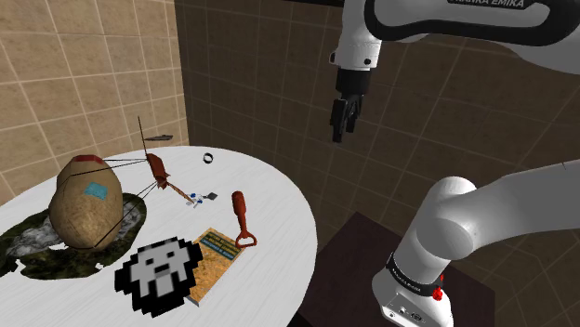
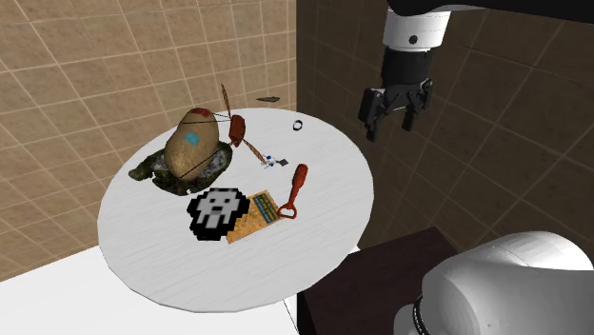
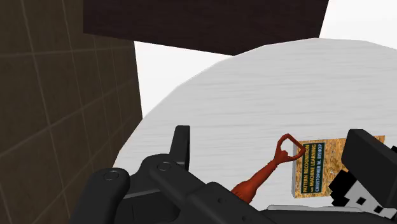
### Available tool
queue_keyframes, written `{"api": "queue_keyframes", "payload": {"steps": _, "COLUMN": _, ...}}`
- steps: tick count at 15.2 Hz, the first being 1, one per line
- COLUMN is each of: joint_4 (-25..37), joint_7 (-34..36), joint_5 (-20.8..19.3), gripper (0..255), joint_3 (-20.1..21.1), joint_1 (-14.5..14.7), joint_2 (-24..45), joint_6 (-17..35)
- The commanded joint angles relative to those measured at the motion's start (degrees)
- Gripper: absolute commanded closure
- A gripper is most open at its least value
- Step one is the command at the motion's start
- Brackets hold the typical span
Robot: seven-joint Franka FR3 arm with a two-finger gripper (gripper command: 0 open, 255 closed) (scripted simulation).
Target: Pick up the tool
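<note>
The tool is a red bottle opener with a thick handle and a looped head, lying flat on the round white table. Its head touches the corner of an orange book. From the second exterior view the tool lies to the right of the table's middle. My gripper hangs high in the air beyond the table's rim, well above and off to the side of the tool. Its fingers stand apart with nothing between them. In the wrist view the tool shows between the open fingers, far below.
A brown egg-shaped object on a mossy base, a red piece with thin sticks, a black-and-white pixel skull and a small black ring share the table. Tiled walls stand behind. A dark stand sits below the arm.
</note>
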Motion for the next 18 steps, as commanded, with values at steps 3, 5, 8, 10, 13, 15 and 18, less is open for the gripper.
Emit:
{"api": "queue_keyframes", "payload": {"steps": 3, "joint_4": -2.9, "joint_7": 2.6, "joint_5": 1.4, "gripper": 0, "joint_3": 1.3, "joint_1": -0.2, "joint_2": 0.6, "joint_6": 4.3}}
{"api": "queue_keyframes", "payload": {"steps": 5, "joint_4": -5.5, "joint_7": 5.1, "joint_5": 2.8, "gripper": 0, "joint_3": 2.7, "joint_1": -0.4, "joint_2": 1.7, "joint_6": 8.8}}
{"api": "queue_keyframes", "payload": {"steps": 8, "joint_4": -8.8, "joint_7": 8.8, "joint_5": 4.8, "gripper": 0, "joint_3": 4.8, "joint_1": -0.6, "joint_2": 4.0, "joint_6": 15.7}}
{"api": "queue_keyframes", "payload": {"steps": 10, "joint_4": -10.5, "joint_7": 11.2, "joint_5": 6.1, "gripper": 0, "joint_3": 6.3, "joint_1": -0.8, "joint_2": 6.2, "joint_6": 20.5}}
{"api": "queue_keyframes", "payload": {"steps": 13, "joint_4": -12.4, "joint_7": 14.8, "joint_5": 7.7, "gripper": 0, "joint_3": 8.5, "joint_1": -1.1, "joint_2": 10.3, "joint_6": 27.8}}
{"api": "queue_keyframes", "payload": {"steps": 15, "joint_4": -13.2, "joint_7": 17.2, "joint_5": 8.6, "gripper": 0, "joint_3": 10.0, "joint_1": -1.4, "joint_2": 13.6, "joint_6": 32.8}}
{"api": "queue_keyframes", "payload": {"steps": 18, "joint_4": -13.6, "joint_7": 20.8, "joint_5": 9.5, "gripper": 0, "joint_3": 12.2, "joint_1": -1.9, "joint_2": 19.3, "joint_6": 40.3}}
